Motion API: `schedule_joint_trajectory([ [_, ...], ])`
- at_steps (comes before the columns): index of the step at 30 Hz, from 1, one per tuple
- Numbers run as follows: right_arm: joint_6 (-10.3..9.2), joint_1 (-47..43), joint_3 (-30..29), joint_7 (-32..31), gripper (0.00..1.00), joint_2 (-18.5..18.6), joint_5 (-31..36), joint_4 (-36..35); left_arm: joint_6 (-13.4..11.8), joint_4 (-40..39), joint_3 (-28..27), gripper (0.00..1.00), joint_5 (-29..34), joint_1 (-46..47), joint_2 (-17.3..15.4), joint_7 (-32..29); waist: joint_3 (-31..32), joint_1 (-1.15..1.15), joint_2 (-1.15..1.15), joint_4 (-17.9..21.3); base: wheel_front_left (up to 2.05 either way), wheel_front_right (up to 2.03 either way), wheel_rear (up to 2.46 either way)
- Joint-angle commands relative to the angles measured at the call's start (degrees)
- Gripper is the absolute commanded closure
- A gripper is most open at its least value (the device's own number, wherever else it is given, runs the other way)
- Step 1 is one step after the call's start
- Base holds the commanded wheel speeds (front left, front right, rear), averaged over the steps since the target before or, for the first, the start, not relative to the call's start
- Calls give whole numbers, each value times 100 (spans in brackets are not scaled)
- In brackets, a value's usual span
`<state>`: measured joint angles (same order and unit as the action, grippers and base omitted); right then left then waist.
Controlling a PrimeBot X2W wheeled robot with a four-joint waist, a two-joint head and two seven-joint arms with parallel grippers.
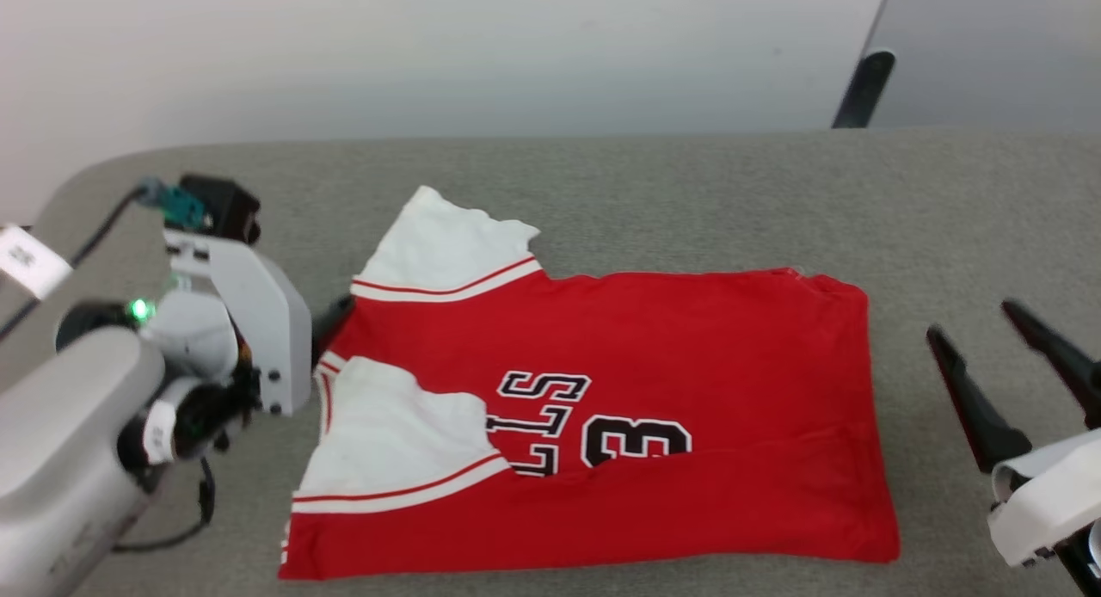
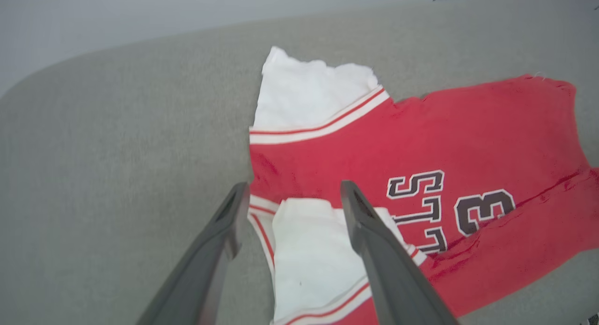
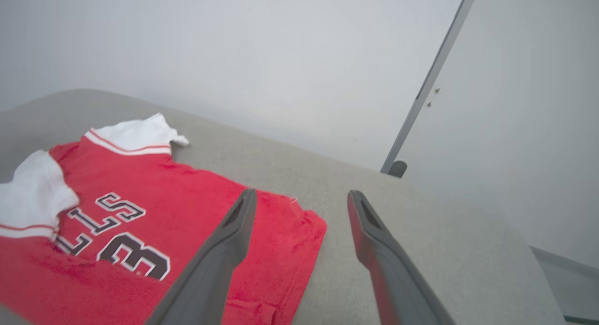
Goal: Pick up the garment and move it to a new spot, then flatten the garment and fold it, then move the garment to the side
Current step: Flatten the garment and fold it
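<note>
The garment (image 1: 619, 408) lies on the grey surface (image 1: 688, 193), its near edge folded over the number and its sleeves toward my left. My left hand (image 2: 294, 187) is spread wide at the collar edge, empty. My right hand (image 1: 972, 320), also wide and empty, is near the hem.

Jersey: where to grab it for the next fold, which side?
Likely the far long side of the jersey: left gripper on the far white sleeve, right gripper on the far hem corner, each from outside. It lies flat, and the near edge is already folded over.
</note>
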<state>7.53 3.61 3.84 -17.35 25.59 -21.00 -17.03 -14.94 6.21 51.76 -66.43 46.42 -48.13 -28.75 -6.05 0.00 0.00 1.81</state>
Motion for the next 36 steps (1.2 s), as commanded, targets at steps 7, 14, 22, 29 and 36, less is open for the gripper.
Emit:
schedule_joint_trajectory([
  [7,-7,171,-58,1629,0,-631,895,-113,397,431,-203,0,332,609,142,459,-518,0,0,644,0,0,0],
  [14,-8,338,-24,2377,0,-1119,1158,-40,763,1040,-297,0,479,1294,132,377,-1178,0,0,1188,0,0,0],
  [22,-7,531,82,2694,0,-1376,1148,109,1134,1640,-171,0,544,2046,-94,-527,-1880,0,0,1619,0,0,0],
  [29,-8,704,154,2814,0,-1444,1109,204,1296,2115,-72,0,508,2668,-274,-1542,-2363,0,0,1814,0,0,0],
  [36,-8,852,225,2856,0,-1479,1046,279,1278,2513,102,0,656,3041,-258,-2157,-2634,0,0,1863,0,0,0],
])
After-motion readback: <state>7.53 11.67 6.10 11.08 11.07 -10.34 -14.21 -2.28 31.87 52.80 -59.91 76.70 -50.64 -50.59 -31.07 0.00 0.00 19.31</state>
